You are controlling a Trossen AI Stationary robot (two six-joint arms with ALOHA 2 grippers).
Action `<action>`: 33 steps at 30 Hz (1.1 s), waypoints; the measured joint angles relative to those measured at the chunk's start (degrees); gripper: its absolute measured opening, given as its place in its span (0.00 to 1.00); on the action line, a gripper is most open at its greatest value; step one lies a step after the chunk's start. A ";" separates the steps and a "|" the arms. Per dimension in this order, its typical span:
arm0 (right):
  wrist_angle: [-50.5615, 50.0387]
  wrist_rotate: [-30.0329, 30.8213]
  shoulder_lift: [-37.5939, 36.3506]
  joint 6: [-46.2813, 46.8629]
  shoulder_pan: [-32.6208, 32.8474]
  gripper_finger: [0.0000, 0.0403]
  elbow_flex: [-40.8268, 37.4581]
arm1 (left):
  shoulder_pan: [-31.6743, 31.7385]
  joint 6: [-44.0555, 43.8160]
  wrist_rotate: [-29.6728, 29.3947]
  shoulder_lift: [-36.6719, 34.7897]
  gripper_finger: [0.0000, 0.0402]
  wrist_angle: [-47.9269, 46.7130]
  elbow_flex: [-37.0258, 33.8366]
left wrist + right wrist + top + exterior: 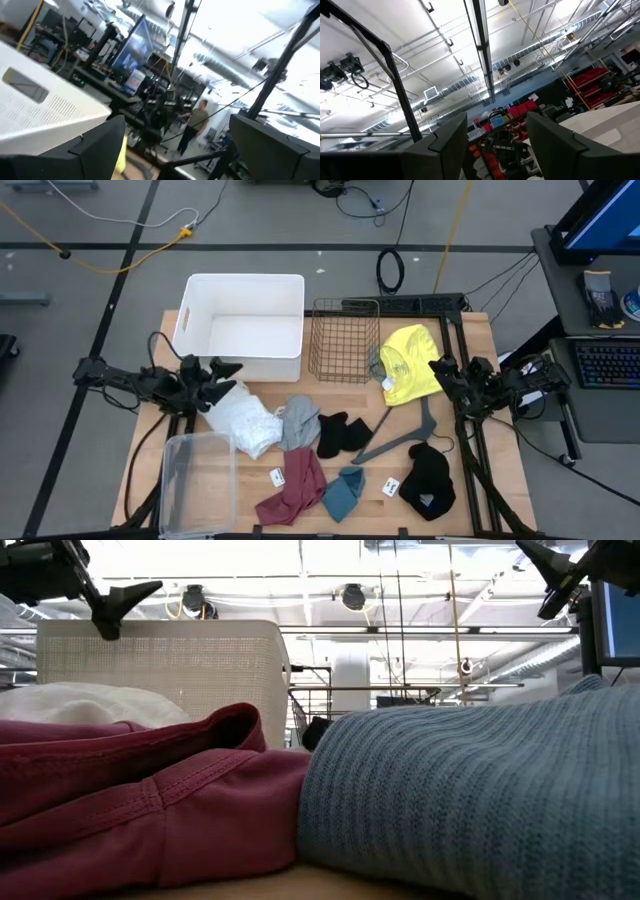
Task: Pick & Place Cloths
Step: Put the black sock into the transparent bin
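Note:
Several cloths lie loose on the wooden table: white, grey, small black, yellow, maroon, teal-blue and a larger black one. Maroon and teal-blue fill the low view. My left gripper hovers open at the table's left edge, high above the white cloth. My right gripper hovers open at the right edge, beside the yellow cloth. Both are raised off the table and tipped upward.
A white bin and a wire basket stand at the far side. A clear plastic bin sits at the near left corner. A dark grey hanger lies among the cloths. A person stands far off in the room.

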 joint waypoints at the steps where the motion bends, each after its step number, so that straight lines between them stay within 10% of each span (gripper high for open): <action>1: 0.37 -0.14 0.00 0.01 0.00 0.49 0.00 | 0.00 0.20 0.11 0.00 0.90 0.07 0.02; 33: -33.51 -19.66 49.46 -9.67 0.20 0.49 45.47 | -1.12 8.99 -1.10 2.53 0.90 -4.60 2.98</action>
